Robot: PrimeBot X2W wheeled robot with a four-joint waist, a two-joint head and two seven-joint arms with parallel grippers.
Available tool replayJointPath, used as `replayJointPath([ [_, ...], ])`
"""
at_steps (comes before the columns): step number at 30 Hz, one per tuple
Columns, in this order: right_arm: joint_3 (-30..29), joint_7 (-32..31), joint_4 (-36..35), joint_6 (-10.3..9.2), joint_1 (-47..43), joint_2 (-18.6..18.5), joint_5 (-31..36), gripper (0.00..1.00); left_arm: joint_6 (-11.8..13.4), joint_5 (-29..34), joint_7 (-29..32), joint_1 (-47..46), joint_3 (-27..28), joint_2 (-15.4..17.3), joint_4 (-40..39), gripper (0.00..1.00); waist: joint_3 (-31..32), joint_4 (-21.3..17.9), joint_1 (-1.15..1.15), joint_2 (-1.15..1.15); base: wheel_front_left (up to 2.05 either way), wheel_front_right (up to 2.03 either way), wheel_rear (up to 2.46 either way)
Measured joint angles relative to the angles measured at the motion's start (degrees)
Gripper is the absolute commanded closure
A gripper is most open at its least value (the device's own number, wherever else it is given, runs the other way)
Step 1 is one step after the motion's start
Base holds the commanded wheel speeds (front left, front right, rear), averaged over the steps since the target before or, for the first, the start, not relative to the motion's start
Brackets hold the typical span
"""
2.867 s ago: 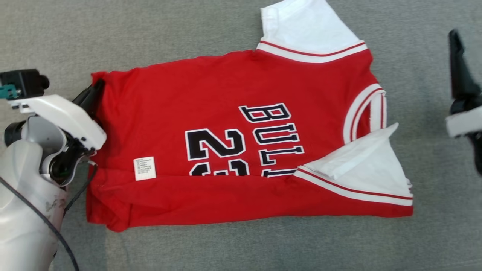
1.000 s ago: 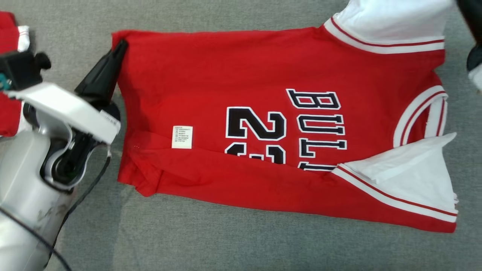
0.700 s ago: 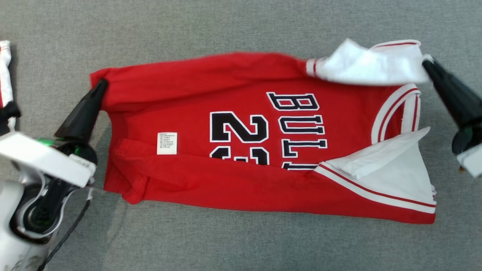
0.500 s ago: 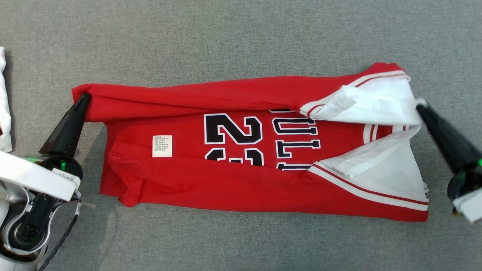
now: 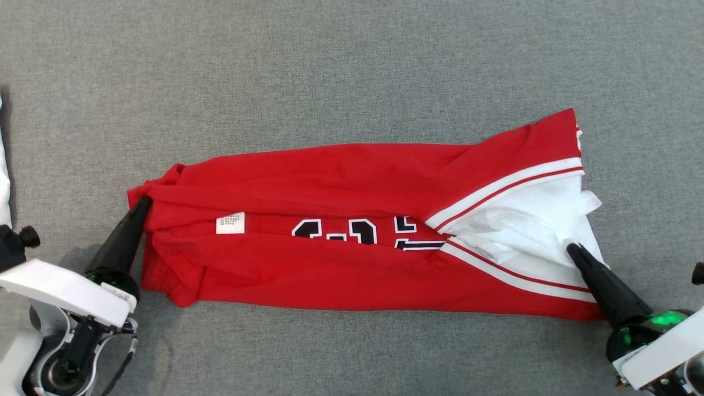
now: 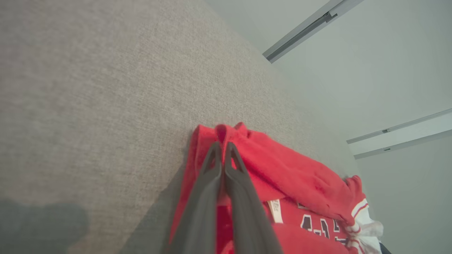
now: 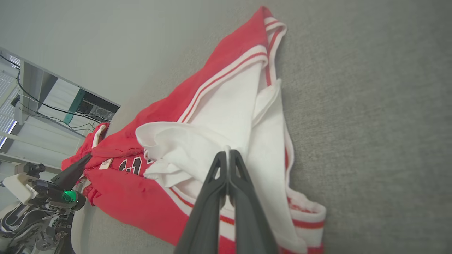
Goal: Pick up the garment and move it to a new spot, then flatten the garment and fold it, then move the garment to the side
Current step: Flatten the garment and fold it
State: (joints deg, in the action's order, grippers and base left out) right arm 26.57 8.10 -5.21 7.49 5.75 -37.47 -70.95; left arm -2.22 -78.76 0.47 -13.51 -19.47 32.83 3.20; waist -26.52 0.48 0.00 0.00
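A grey woven cloth surface (image 5: 352,66) spreads to every edge under soft, even light. Past its far edge rises a plain pale wall (image 6: 370,70) crossed by slanting metal rails (image 6: 310,25). Beyond one corner stand a grey panel (image 7: 33,83) and a cluttered dark shelf (image 7: 99,107)

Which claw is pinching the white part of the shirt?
The right claw, at the sleeve end: its tips are shut on the white sleeve. The left claw pinches the plain red corner at the other end.
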Motion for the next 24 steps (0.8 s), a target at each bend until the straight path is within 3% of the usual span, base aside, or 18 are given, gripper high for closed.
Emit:
replayJointPath([
  [1, -0.3, -0.1, 0.5, 0.00, -0.3, 0.9, 0.4, 0.71, -0.2, 0.1, -0.3, 0.3, -0.2, -0.3, 0.5, 0.00, 0.1, 0.0, 0.00, 0.00, 0.00, 0.00, 0.00],
  [3, -1.0, 0.0, 0.8, 0.00, -0.4, 2.6, 1.7, 0.00, -0.3, 1.0, -1.6, 0.4, -0.3, -0.9, 1.1, 0.00, 0.4, -0.1, 0.00, 0.00, 0.00, 0.00, 0.00],
  [6, -3.2, 2.1, 0.8, 0.00, -0.3, 4.2, 5.1, 0.00, 0.5, 4.7, -5.9, 0.6, 0.0, -1.3, 1.1, 0.00, 0.8, -0.3, 0.00, 0.00, 0.00, 0.00, 0.00],
  [12, -11.6, 6.1, 1.1, 0.00, 1.6, 8.8, 15.6, 0.00, 6.1, 13.6, -13.0, 0.6, 0.2, -2.4, -1.4, 0.00, 1.9, -0.6, 0.00, 0.00, 0.00, 0.00, 0.00],
  [19, -22.8, 6.8, 1.3, 0.00, 5.7, 17.8, 29.7, 0.00, 12.8, 26.9, -15.2, -1.4, 2.7, -3.6, -7.0, 0.00, 3.8, -0.8, 0.00, 0.00, 0.00, 0.00, 0.00],
  [24, -24.6, 6.9, 1.6, 0.00, 8.0, 21.5, 38.5, 0.00, 14.1, 37.1, -15.3, -2.6, 6.4, -7.0, -11.4, 0.00, 4.8, -0.1, 0.00, 0.00, 0.00, 0.00, 0.00],
])
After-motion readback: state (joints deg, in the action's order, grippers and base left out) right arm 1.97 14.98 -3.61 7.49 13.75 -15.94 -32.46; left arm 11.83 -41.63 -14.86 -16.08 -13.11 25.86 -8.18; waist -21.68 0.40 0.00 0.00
